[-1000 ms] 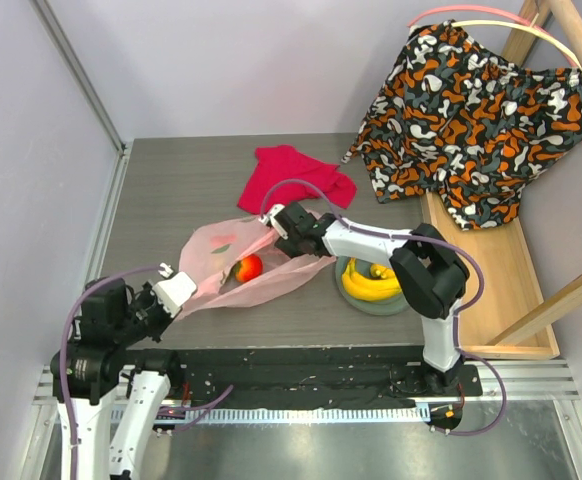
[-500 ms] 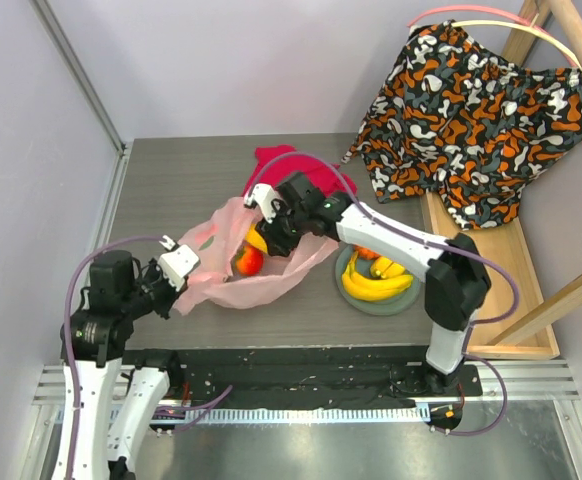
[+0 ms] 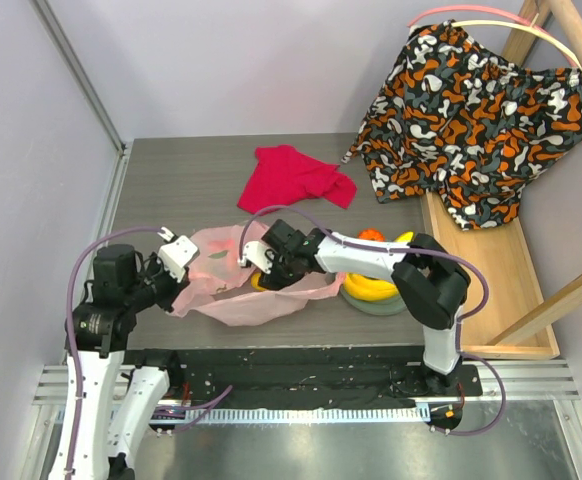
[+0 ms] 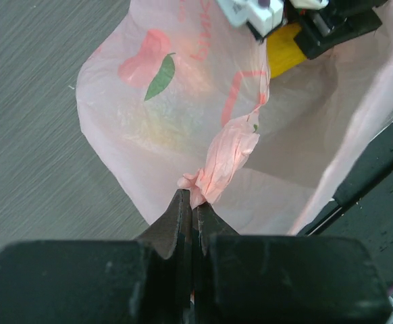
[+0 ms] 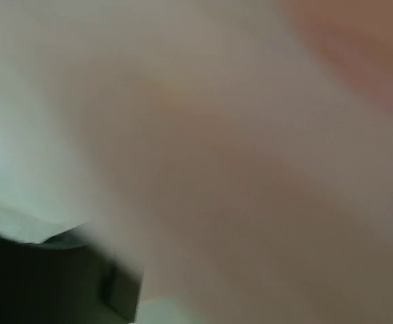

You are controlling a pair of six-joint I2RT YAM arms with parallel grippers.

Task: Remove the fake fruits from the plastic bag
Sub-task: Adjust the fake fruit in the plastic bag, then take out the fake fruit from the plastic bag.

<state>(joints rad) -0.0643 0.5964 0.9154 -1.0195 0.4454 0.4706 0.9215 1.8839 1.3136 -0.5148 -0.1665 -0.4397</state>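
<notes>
Just behind the plastic bag (image 3: 233, 292) lies a red cloth (image 3: 293, 177), plate (image 3: 377, 306) alongside

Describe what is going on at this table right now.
The left claw pinches a bunched edge of the pink plastic bag, holding it up. The right claw reaches into the bag beside a yellow fruit; its grip cannot be judged. Bananas and an orange fruit already lie on the plate.

Left hand (image 4: 191, 210) pinched closed; right arm (image 3: 363, 256) reaches leftward, right hand (image 3: 256, 262) grip unclear.
</notes>
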